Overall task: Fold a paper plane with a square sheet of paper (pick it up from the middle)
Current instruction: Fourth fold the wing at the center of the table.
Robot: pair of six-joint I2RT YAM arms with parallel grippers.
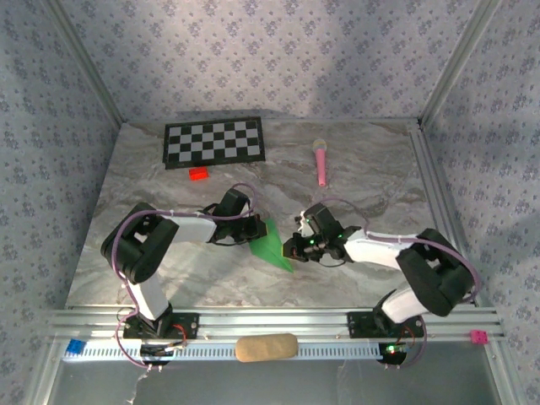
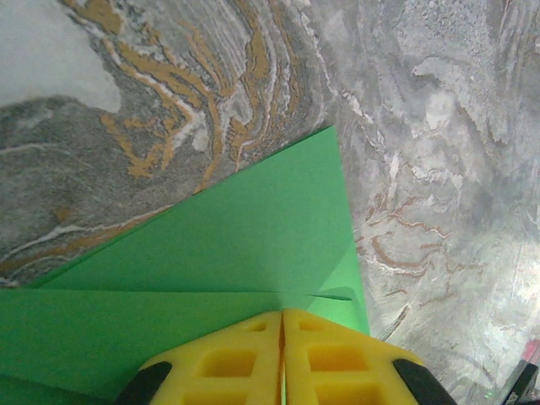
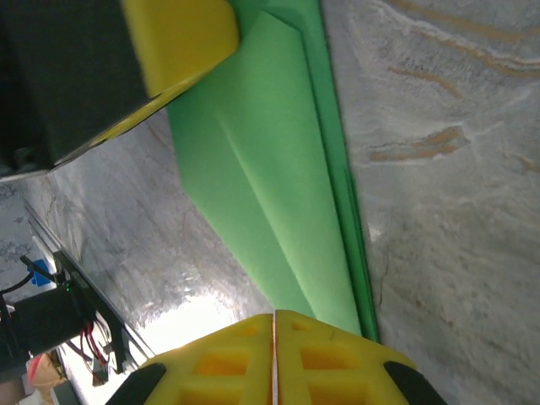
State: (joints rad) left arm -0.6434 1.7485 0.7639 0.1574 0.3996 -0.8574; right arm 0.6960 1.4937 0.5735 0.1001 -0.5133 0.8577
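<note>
Toward the table's (image 1: 371,181) near edge, the left gripper (image 1: 260,231) and right gripper (image 1: 289,249) are sitting clenched at the folded green paper's (image 1: 272,242) opposite ends; actual pinching is unclear.

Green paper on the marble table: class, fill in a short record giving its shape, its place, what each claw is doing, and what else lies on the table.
paper: green sheet, folded into a pointed shape with layered flaps
place: mid-table, between the two claws
left claw: shut, tips over the sheet's left side
right claw: shut, tips at the sheet's right edge
grip: cannot tell whether either claw pinches the sheet
far side of table: checkerboard, red block, pink microphone toy
</note>
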